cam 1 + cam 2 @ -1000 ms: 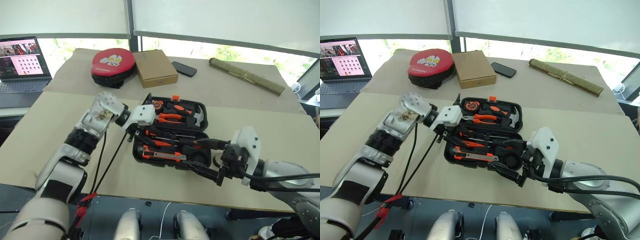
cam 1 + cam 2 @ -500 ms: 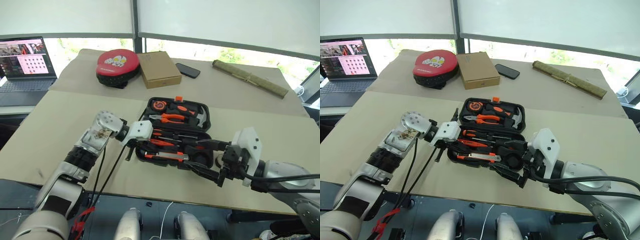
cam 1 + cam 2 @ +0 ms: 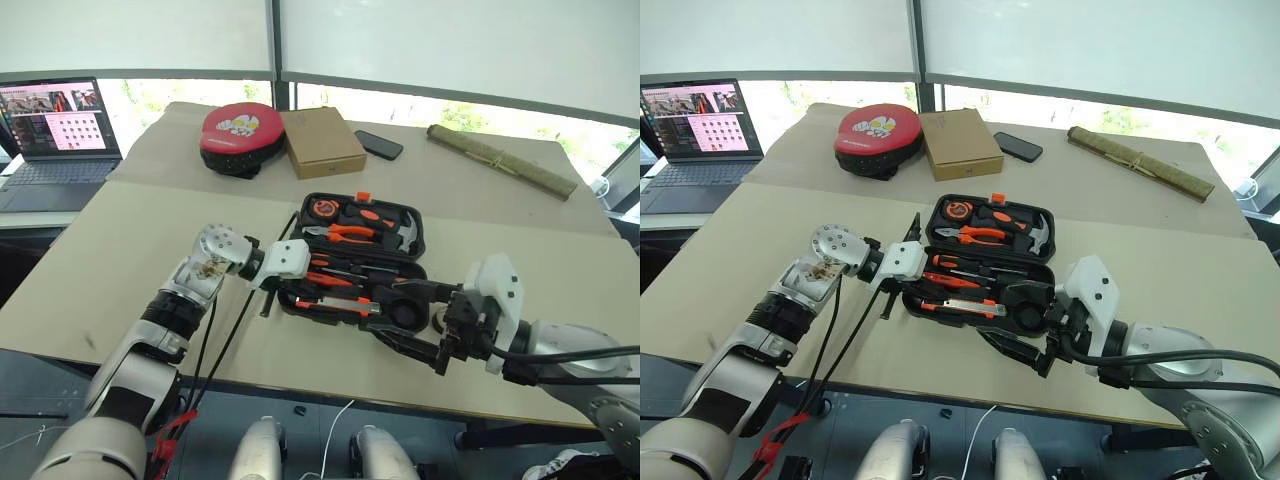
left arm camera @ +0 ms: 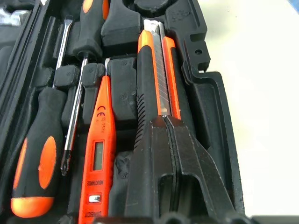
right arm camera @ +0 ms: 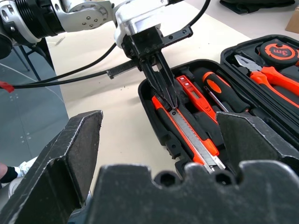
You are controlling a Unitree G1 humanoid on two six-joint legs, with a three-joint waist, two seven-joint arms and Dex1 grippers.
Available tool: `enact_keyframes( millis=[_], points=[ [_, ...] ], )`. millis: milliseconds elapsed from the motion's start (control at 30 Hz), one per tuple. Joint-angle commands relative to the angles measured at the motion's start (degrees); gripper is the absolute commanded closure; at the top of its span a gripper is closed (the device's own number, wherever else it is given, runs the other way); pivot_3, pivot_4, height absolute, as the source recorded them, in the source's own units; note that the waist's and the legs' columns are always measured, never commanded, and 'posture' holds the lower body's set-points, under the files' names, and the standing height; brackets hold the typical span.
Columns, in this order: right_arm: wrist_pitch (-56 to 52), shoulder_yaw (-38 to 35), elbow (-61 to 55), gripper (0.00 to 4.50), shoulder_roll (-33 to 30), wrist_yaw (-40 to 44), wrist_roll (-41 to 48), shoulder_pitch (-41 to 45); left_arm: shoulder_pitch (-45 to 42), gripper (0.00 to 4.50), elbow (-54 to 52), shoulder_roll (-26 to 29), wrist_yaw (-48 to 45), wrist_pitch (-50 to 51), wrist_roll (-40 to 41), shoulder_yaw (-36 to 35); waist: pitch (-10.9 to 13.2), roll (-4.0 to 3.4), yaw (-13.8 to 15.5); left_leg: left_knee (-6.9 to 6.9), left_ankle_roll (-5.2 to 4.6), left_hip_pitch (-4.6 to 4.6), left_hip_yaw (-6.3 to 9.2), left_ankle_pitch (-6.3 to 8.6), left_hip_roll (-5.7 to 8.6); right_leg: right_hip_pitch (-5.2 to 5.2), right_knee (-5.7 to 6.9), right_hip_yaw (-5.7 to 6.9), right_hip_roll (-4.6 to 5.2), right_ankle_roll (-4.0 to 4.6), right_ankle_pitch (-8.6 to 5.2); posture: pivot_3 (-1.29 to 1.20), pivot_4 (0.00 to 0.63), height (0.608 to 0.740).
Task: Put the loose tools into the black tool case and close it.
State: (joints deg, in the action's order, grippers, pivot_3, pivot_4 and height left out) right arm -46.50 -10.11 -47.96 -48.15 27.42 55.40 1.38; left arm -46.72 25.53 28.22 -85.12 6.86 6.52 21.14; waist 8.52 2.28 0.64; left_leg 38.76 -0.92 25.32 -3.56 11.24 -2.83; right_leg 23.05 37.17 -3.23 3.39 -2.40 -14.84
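Open black tool case [image 3: 410, 238] mid-table, a round roll just right of it.
Left gripper [image 5: 169, 100] pinched shut, tips on, perhaps pressing, ridged orange utility knife [image 4: 156, 79] by near rim; right gripper [image 3: 405, 315] spread wide, empty, beside case.

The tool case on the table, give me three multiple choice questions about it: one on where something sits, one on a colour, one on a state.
1. What lies right beside the utility knife in the tool case?
A. tester pen
B. phone
C. bamboo roll

2. What colour is the tester pen?
A. blue
B. orange
C. green

3. How is the left gripper?
A. wide open above the laptop
B. holding the cardboard box
C. shut, its tips down on the utility knife

Answers:
1 A, the left wrist view shows the pen in the next recess.
2 B, its body is orange with a small display.
3 C, the right wrist view shows its fingers together on the knife.
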Motion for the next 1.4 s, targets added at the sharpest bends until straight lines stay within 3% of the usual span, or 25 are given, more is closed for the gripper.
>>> enact_keyframes(
  millis=[33,767,967,1100,1200,1300,1400],
  points=[
    [-0.1,-1.6,-0.4,0.00,-0.7,-0.1,1.0,1.0,-2.1,4.47,-4.9,-0.1,-1.5,6.8,4.5,-3.2,0.0,0.00,-0.1,-0.01,0.00,0.06,0.04,0.00,0.00,0.07,0.00,-0.02,-0.01,-0.01,0.00,0.00,0.150,0.740],
    [0.5,-1.2,-0.8,0.00,-0.2,-0.3,0.7,-0.4,1.1,4.47,9.6,-3.3,5.7,-12.6,-8.7,3.0,0.0,0.00,0.0,-0.03,-0.01,-0.04,0.00,0.00,0.01,-0.04,-0.04,-0.03,-0.01,-0.02,0.01,0.00,0.150,0.740],
    [0.4,-2.5,-1.4,0.00,-0.8,0.0,0.8,-1.8,2.7,4.47,5.2,-3.1,5.8,-9.5,-6.0,0.9,-0.1,-0.05,-0.1,-0.04,-0.01,-0.06,0.01,0.00,0.00,-0.04,-0.04,-0.04,-0.01,-0.02,0.01,0.00,0.150,0.740],
    [0.6,-7.1,-1.8,0.00,-1.3,-0.8,-0.4,-6.2,3.4,4.47,-3.5,-0.9,4.0,-2.3,1.3,-4.9,0.0,-0.05,-0.2,-0.05,-0.01,-0.05,0.04,0.01,-0.01,0.00,-0.03,-0.06,-0.01,-0.02,0.01,0.00,0.150,0.740],
    [0.1,-15.7,-2.0,0.00,-0.7,-1.1,0.5,-13.3,3.8,3.85,-11.4,1.5,3.8,6.6,8.6,-10.3,0.0,-0.04,-0.1,-0.10,-0.01,0.09,0.07,0.01,-0.02,0.13,-0.02,-0.06,-0.02,-0.02,0.01,0.00,0.150,0.740],
    [-0.5,-27.5,-1.5,0.00,0.3,2.8,1.2,-23.9,3.6,2.89,-17.9,5.3,1.7,17.3,15.0,-13.3,0.0,-0.05,0.0,-0.09,-0.01,0.13,0.17,0.00,0.00,0.12,-0.03,-0.02,0.00,-0.04,0.00,0.00,0.150,0.740],
    [0.0,-35.7,0.1,0.00,0.8,7.3,-0.6,-32.0,4.1,1.77,-22.3,7.4,1.7,21.3,18.0,-14.6,0.0,-0.06,0.1,-0.10,-0.01,0.07,0.14,0.01,0.02,0.02,-0.06,-0.01,0.02,-0.10,-0.03,0.00,0.150,0.740]
  ],
)
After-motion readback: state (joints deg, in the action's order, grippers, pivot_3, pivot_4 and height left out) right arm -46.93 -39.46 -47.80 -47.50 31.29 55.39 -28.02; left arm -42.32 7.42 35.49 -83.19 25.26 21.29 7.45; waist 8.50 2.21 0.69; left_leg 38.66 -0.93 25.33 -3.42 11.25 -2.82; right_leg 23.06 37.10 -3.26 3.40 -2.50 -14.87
